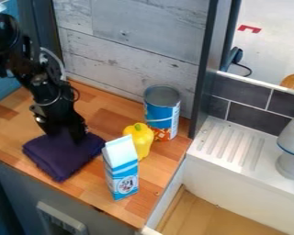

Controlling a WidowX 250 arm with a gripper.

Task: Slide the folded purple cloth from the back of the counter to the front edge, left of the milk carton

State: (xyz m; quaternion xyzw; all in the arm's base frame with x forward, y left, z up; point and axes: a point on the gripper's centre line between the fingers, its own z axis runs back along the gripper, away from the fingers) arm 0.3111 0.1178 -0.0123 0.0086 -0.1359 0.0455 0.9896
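Hand (68, 134) at folded purple cloth (62, 156), grip unclear; labelled carton (121, 169), yellow pepper (141, 140), labelled can (162, 112) nearby

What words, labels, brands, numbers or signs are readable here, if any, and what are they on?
None can be read.
Blue-and-white carton: print on its side, too small to read.
Can: print on its label, too small to read.
Red mark in the background: no letters distinguishable.

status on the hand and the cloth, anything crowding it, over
Hand low, at folded purple cloth. Cloth flat on wooden counter. Blue-and-white carton upright close beside cloth; yellow pepper just behind carton.
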